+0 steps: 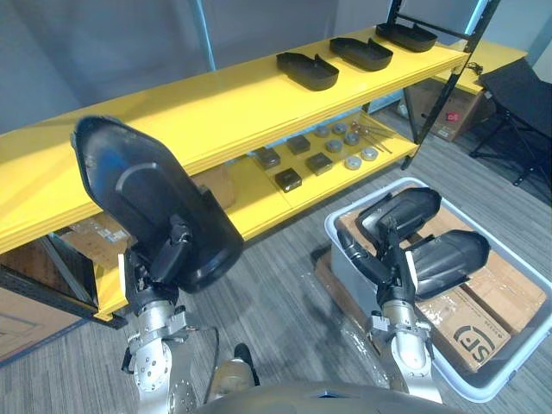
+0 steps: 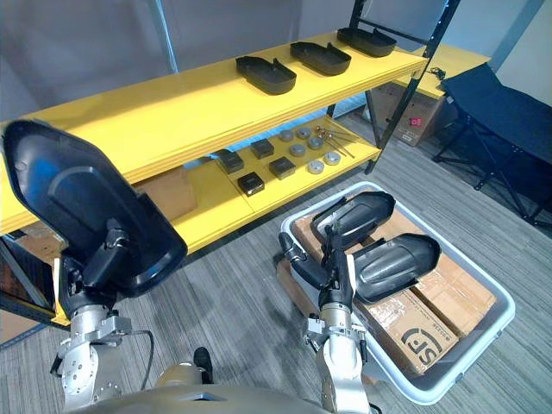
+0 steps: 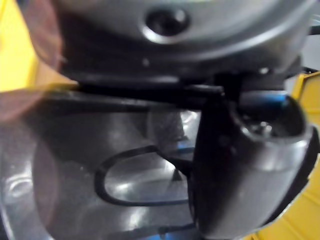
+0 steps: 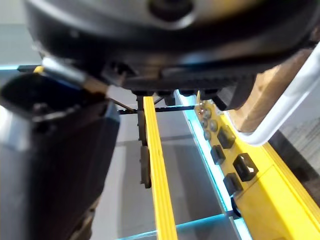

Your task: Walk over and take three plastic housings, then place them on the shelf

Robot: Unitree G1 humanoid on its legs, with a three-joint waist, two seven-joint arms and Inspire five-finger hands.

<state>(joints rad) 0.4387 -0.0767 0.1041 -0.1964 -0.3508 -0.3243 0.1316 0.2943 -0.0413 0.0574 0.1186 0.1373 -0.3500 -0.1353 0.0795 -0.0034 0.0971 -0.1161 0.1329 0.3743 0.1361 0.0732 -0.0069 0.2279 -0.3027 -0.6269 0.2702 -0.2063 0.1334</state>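
Grey striped carpet (image 1: 285,276) lay under both arms. Nearest, the left hand (image 1: 166,257) was clenched around the lower edge of a large black moulded plastic housing (image 1: 129,185), which stood raised and tilted above it, in front of a long yellow two-level shelf (image 1: 207,116). The right hand (image 2: 335,269) hung with straight fingers and its thumb spread, grasping nothing, over the near wall of a pale grey plastic bin (image 1: 509,371). Just beyond its fingertips two more black housings (image 1: 448,254) lay on brown cardboard boxes (image 1: 474,323) inside the bin. Farther past both hands, small dark square blocks (image 1: 288,178) and round metal discs (image 1: 352,161) sat on the shelf's lower level. Farthest, three black housings (image 1: 307,71) lay in a row on its top level.
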